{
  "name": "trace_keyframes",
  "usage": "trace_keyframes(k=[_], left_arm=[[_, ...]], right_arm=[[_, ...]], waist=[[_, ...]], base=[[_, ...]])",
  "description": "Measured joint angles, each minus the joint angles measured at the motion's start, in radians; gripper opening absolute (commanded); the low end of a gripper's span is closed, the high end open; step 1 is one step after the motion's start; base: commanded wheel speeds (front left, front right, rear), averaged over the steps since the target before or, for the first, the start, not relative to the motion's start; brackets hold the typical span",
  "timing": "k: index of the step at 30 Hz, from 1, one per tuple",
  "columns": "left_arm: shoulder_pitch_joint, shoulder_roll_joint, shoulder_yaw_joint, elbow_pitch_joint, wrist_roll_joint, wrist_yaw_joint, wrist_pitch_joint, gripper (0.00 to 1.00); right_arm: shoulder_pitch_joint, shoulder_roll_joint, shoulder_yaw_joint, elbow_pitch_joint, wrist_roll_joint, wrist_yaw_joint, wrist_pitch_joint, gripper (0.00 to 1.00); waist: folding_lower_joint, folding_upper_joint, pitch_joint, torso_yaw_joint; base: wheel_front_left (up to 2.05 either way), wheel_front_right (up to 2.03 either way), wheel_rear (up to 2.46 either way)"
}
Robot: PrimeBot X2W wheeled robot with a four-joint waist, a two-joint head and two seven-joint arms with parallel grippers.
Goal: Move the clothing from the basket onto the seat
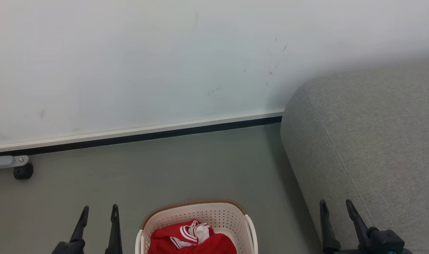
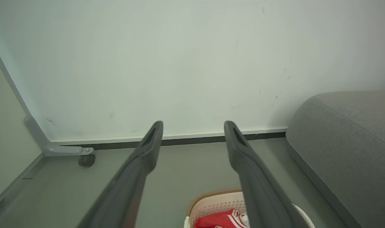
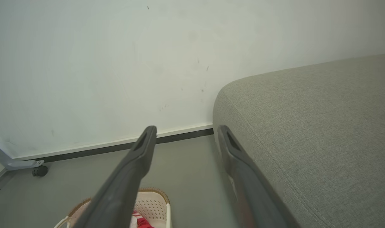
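Left gripper (image 1: 100, 208), right gripper (image 1: 335, 201): fingers spread, empty, flanking basket (image 1: 196, 203), likely poised for pickup; clothing (image 1: 200, 243) inside; seat (image 1: 376, 141) at right.

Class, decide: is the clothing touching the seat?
Apart. The head view shows the clothing lying inside the basket, with a strip of bare floor between the basket and the seat.

One laundry basket (image 1: 196, 203), one heap of red clothing (image 1: 200, 244) with garment count unclear, one grey sofa seat (image 1: 369, 141), one black caster (image 1: 23, 171), and two grippers: left gripper (image 1: 100, 208), right gripper (image 1: 335, 203), two fingers each.
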Motion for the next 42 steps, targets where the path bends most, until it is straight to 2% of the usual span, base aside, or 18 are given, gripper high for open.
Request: trace_keyframes(k=[3, 42], left_arm=[[0.000, 0.001, 0.001, -0.001, 0.030, 0.001, -0.008, 1.00], [0.016, -0.008, 0.044, -0.005, 0.045, -0.020, -0.008, 1.00]], right_arm=[[0.000, -0.001, 0.004, -0.002, -0.033, -0.003, -0.005, 1.00], [0.016, 0.000, -0.010, -0.018, -0.046, -0.001, -0.005, 1.00]], waist=[[-0.0001, 0.0000, -0.002, -0.001], [-0.0001, 0.0000, 0.025, -0.004]], base=[[0.00, 0.00, 0.00], [0.00, 0.00, 0.00]])
